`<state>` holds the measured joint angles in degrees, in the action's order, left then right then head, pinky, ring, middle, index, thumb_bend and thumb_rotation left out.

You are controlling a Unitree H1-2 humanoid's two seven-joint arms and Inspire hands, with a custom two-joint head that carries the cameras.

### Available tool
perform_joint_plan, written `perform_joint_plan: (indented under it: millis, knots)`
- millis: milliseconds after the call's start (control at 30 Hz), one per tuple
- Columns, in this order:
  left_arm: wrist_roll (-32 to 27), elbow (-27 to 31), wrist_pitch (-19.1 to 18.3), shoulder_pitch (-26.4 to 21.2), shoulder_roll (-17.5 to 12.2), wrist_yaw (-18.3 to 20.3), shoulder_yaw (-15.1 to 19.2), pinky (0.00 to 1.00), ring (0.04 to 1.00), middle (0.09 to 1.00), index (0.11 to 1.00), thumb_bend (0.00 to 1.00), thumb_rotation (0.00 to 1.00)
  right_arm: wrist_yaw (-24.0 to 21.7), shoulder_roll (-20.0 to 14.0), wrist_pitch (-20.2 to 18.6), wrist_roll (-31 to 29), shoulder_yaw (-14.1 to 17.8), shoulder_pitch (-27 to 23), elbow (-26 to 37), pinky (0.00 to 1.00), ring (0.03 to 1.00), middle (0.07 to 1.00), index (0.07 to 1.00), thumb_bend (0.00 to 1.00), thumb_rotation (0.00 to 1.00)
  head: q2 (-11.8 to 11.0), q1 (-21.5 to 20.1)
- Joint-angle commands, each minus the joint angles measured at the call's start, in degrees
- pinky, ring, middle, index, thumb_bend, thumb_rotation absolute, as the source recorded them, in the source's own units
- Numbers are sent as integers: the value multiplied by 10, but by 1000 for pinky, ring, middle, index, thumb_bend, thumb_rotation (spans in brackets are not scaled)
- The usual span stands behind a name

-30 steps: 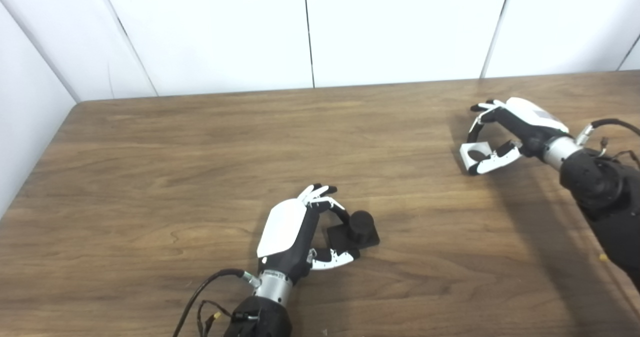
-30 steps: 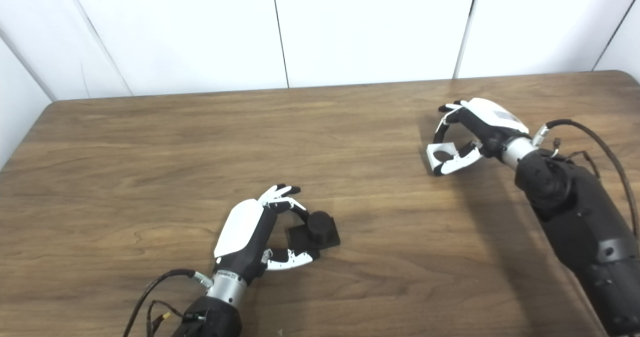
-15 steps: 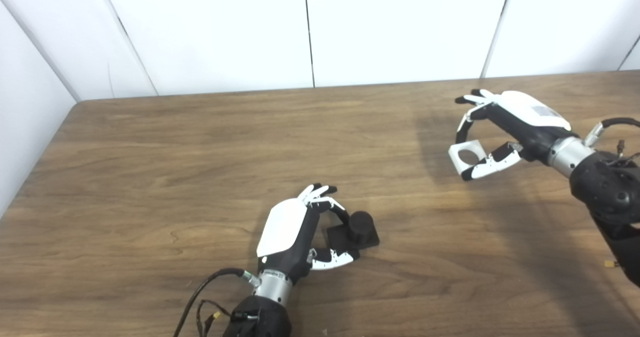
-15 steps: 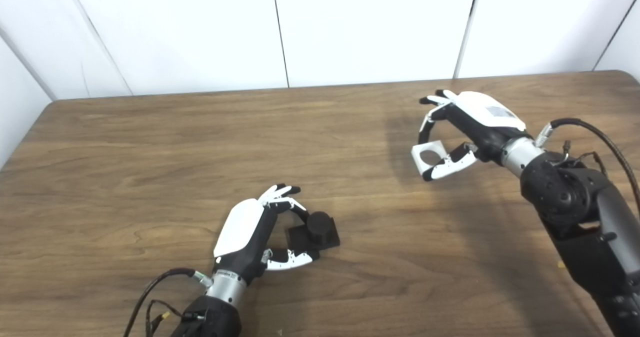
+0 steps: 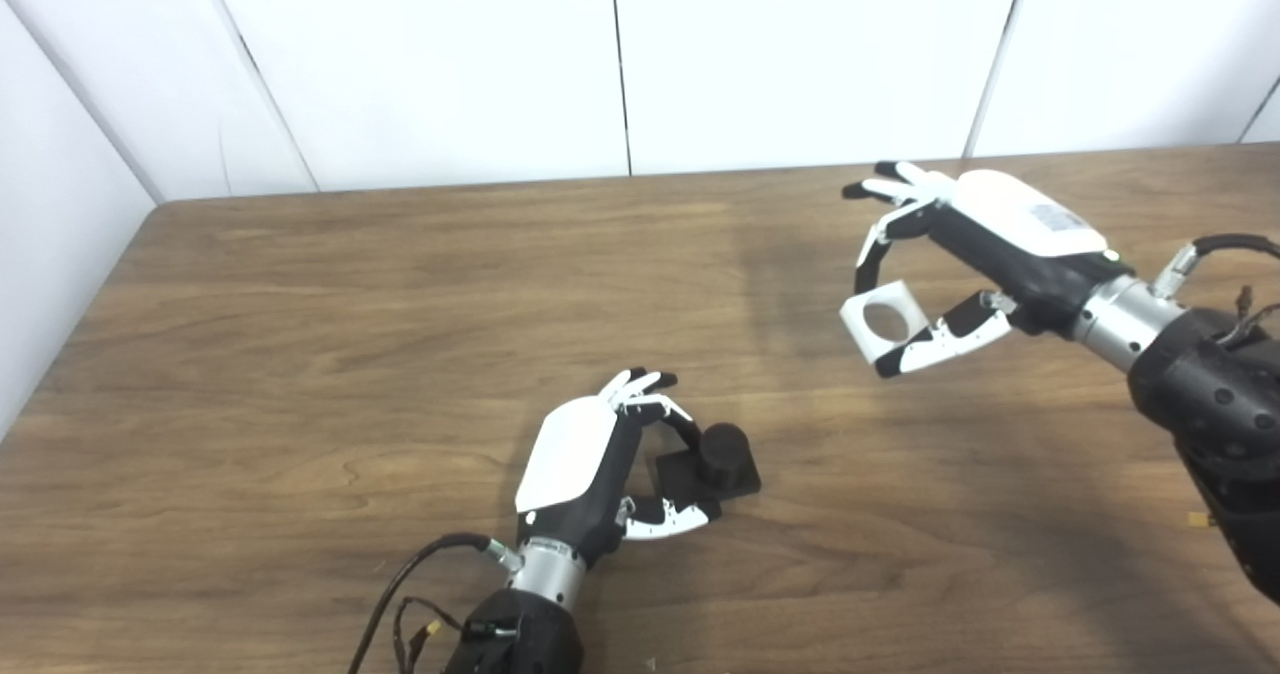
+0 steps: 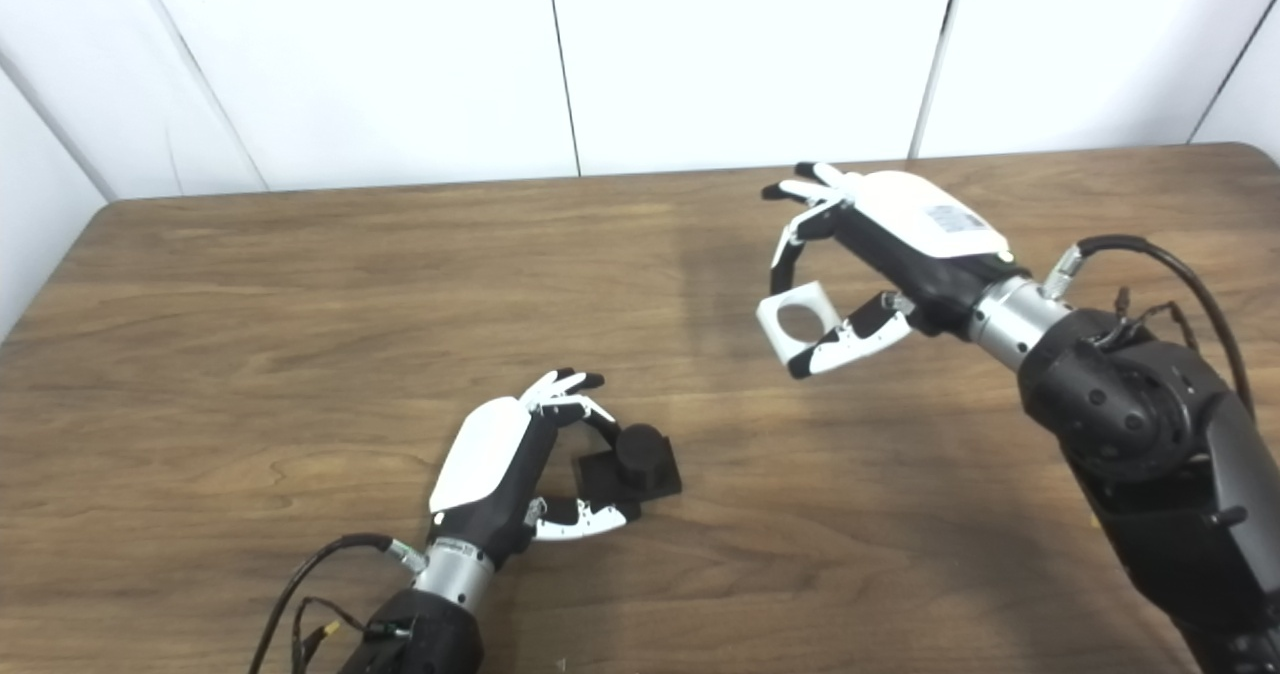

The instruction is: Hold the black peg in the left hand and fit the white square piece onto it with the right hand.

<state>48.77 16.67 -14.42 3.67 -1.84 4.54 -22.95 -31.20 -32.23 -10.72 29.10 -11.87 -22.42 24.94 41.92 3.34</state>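
The black peg, a short cylinder on a square black base, rests on the wooden table near its front middle. My left hand lies beside it, fingers and thumb closed on the base's left side. The white square piece, with a round hole through it, hangs in the air to the upper right of the peg. My right hand is shut on it, pinching it between a finger and the thumb, well above the tabletop. The same piece shows in the right eye view.
White wall panels stand behind the table's far edge. The table's left edge runs diagonally at the picture's left. Cables trail from my left wrist at the bottom.
My right hand has lifted the white square piece off the table and carried it left toward the peg. The left hand and peg have stayed put.
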Motion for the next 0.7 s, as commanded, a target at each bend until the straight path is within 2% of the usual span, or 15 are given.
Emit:
perform_joint_plan:
  millis: [0, 267, 667]
  knots:
    - [-4, -8, 0, 1, 1, 7, -4, 811, 931, 867, 492, 504, 68, 2, 9, 4, -8, 3, -20, 31, 1000, 1000, 918, 489, 525, 143, 2, 1]
    - [-3, 0, -3, 4, -1, 15, -6, 823, 939, 874, 493, 503, 69, -26, 31, -1, -7, -19, -22, 63, 1000, 1000, 918, 489, 525, 145, 3, 2]
    - [-4, -4, -1, 5, 1, 7, -3, 814, 932, 867, 492, 504, 69, -50, 64, 2, 14, -54, -17, 68, 1000, 1000, 913, 489, 525, 147, 4, 0]
